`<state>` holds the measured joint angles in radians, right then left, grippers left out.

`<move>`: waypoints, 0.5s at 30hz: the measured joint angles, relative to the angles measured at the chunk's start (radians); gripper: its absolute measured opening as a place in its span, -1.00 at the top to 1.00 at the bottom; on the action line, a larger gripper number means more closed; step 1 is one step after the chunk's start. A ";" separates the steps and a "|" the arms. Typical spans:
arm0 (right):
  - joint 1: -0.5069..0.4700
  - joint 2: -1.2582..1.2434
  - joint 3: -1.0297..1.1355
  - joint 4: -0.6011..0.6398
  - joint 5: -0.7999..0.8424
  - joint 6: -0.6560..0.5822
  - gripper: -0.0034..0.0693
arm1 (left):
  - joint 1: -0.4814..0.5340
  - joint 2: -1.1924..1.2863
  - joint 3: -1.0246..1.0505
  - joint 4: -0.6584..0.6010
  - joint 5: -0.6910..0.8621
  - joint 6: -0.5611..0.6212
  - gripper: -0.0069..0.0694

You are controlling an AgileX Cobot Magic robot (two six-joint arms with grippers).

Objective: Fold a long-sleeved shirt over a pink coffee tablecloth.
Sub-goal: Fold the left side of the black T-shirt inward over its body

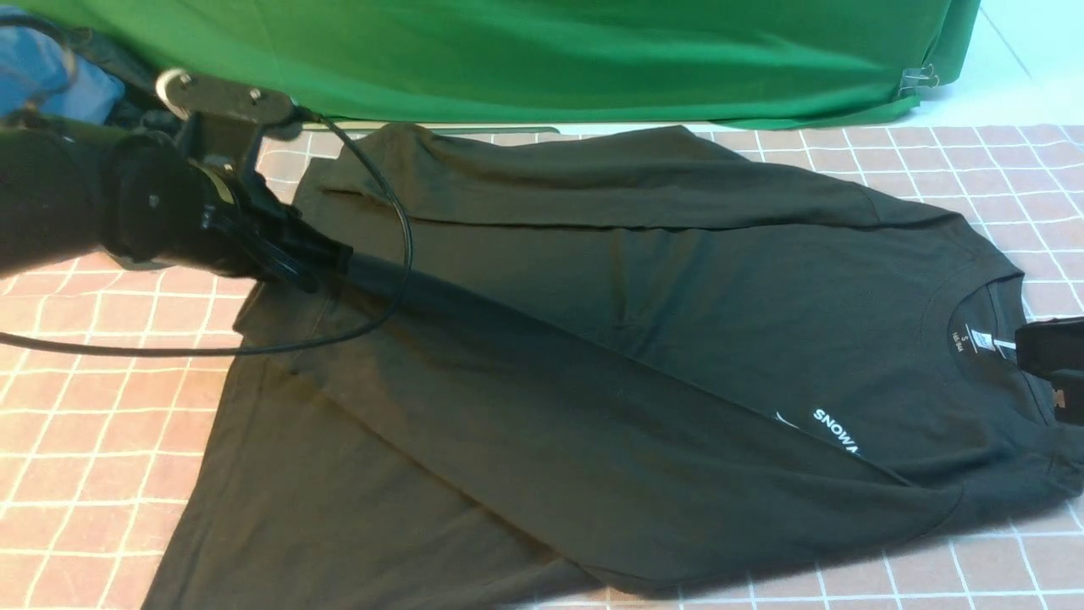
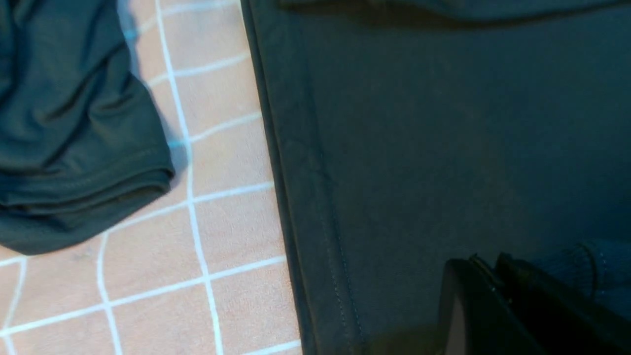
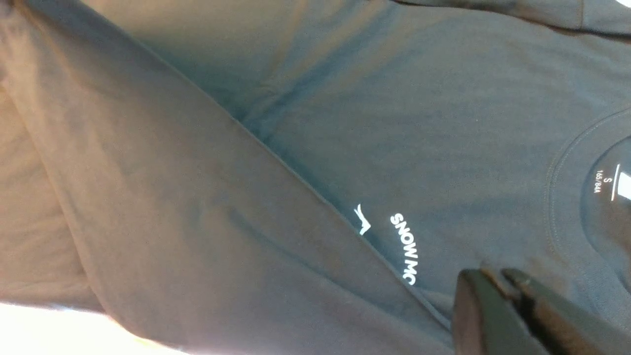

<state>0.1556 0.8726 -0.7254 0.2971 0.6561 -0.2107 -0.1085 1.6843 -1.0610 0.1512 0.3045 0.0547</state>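
Left tool (image 1: 334,258): jaws closed, pinching the cuff end of the near sleeve (image 1: 593,356). The sleeve runs in a straight line from the tips across the body to the right-hand shoulder.
Right tool (image 1: 1029,349): jaws closed, at the collar by the right edge of the front view. No cloth shows between the jaws; it hovers above the fabric.

Count:
- 2 tools, both closed
- 1 long-sleeved shirt (image 1: 635,322), black, front-up on the pink tablecloth (image 1: 85,440), collar to the right, hem to the left
- 2 sleeves: near one as above, far sleeve (image 1: 635,178) laid flat along the back edge of the body
- 1 pink tablecloth, thin white grid, showing left, right and behind the shirt
- 1 second dark garment (image 2: 74,148), bunched on the cloth near the shirt's hem, not touching it
- 1 blue garment (image 1: 42,76), far left, partly behind the left arm
- 1 green backdrop (image 1: 550,51), with 1 metal clip (image 1: 919,80) at its right end
- 1 black cable (image 1: 398,220) looping off the left arm over the shirt

Text:
- chest print (image 1: 834,430): white "SNOW MO", the rest under the near sleeve; small white mark beside it, partly covered
- neck label (image 1: 974,339): "S", "165/84A"
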 joint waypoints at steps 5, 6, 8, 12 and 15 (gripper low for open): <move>0.000 0.000 0.000 0.007 0.000 0.000 0.71 | 0.000 0.032 0.000 0.002 -0.064 -0.001 0.70; 0.000 0.000 0.000 0.008 0.000 0.000 0.71 | 0.000 0.033 0.000 0.002 -0.082 -0.001 0.70; 0.000 0.000 0.000 0.010 0.000 0.000 0.71 | 0.000 0.033 0.000 0.002 -0.117 -0.001 0.70; 0.000 0.000 0.000 0.012 0.000 0.000 0.71 | 0.000 0.033 0.000 0.003 -0.161 -0.003 0.70; 0.000 0.000 0.000 0.012 0.000 0.000 0.71 | 0.006 0.042 0.000 0.010 -0.182 -0.003 0.70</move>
<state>0.1556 0.8726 -0.7254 0.3090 0.6561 -0.2107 -0.1026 1.7263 -1.0610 0.1610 0.1221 0.0517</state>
